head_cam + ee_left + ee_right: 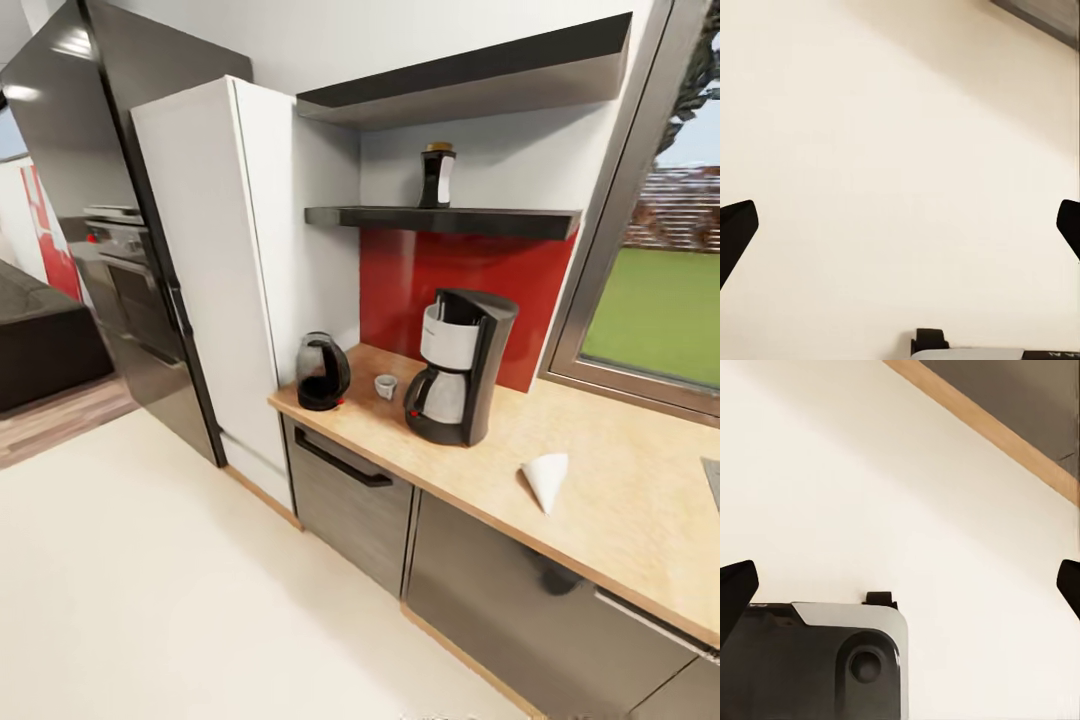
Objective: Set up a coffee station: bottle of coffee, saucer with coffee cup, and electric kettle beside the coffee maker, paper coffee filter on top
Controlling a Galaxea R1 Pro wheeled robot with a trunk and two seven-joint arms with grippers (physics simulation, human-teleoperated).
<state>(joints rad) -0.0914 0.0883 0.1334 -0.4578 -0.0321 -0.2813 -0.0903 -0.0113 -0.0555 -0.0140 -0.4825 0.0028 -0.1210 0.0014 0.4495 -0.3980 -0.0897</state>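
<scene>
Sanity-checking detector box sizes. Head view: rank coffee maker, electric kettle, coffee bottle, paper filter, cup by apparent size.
Largest to smallest as they look:
1. coffee maker
2. electric kettle
3. coffee bottle and paper filter: look alike, and the bottle stands farther off, so unranked
4. cup

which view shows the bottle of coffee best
The head view: the bottle of coffee stands upright on the lower dark shelf, above the coffee maker. The two wrist views look down at pale floor and cabinet base, with nothing of the bottle.
</scene>
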